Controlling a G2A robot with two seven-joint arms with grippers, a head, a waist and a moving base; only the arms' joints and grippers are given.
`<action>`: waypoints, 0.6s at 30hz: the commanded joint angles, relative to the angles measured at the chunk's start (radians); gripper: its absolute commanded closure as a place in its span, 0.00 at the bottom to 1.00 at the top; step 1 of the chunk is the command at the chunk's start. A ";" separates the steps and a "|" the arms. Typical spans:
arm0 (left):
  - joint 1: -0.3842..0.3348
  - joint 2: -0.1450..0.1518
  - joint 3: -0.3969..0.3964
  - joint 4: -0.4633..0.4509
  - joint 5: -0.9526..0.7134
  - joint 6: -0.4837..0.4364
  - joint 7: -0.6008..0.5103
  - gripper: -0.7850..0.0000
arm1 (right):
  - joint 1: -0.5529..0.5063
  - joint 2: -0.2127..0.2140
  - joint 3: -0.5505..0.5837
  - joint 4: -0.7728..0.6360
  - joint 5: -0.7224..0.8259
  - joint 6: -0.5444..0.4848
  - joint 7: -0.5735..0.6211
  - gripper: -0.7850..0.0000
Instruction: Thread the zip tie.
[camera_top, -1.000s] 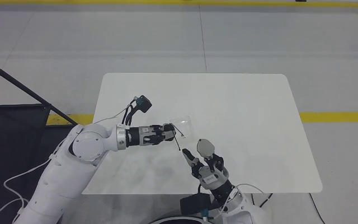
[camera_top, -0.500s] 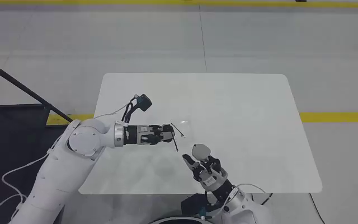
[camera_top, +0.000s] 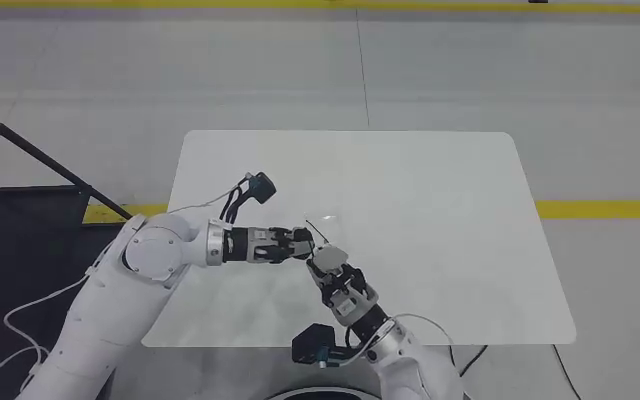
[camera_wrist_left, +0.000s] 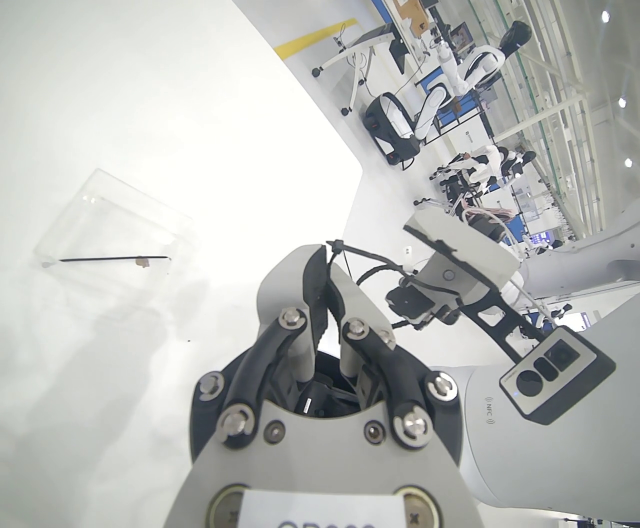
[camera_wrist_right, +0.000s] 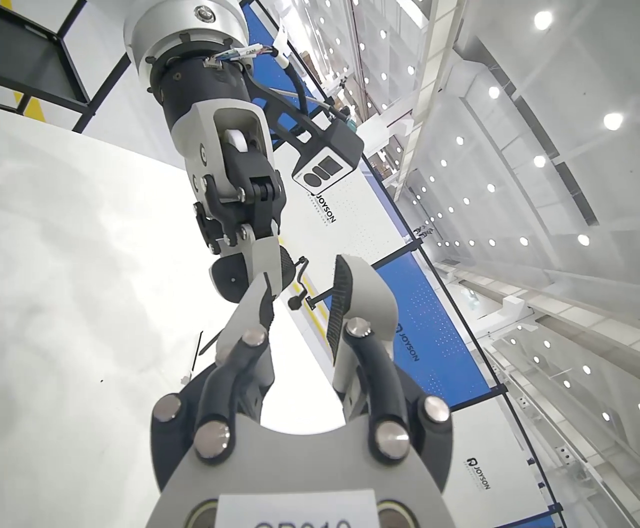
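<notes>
My left gripper (camera_wrist_left: 325, 265) is shut on a black zip tie (camera_wrist_left: 370, 256), held just below its head, above the white table (camera_top: 430, 190). The strap curls away from the head toward my right gripper (camera_wrist_right: 305, 285). That gripper is open and sits right in front of the left gripper (camera_wrist_right: 250, 270), with a curled part of the zip tie (camera_wrist_right: 301, 272) between its fingers and no pad pressing it. In the top view the left gripper (camera_top: 303, 243) and the right gripper (camera_top: 322, 262) nearly meet near the table's middle left.
A clear plastic tray (camera_wrist_left: 115, 235) lies on the table just beyond the grippers, holding a second black zip tie (camera_wrist_left: 110, 259). The table's front edge runs close under the right arm. The right half of the table is bare.
My right gripper has moved down and to the left, from the front edge to the left gripper's tip. The left gripper has held its place with the zip tie.
</notes>
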 joint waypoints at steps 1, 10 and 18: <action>0.000 0.000 0.001 -0.002 0.002 -0.001 0.001 1.00 | 0.004 0.000 -0.003 0.002 -0.002 -0.004 0.007 0.74; 0.002 0.001 0.006 -0.006 0.004 -0.004 0.004 1.00 | 0.013 0.001 -0.010 0.005 0.001 -0.005 0.016 0.76; 0.001 0.002 0.013 -0.006 0.010 -0.007 0.005 1.00 | 0.017 0.002 -0.015 0.008 0.005 0.008 0.024 0.98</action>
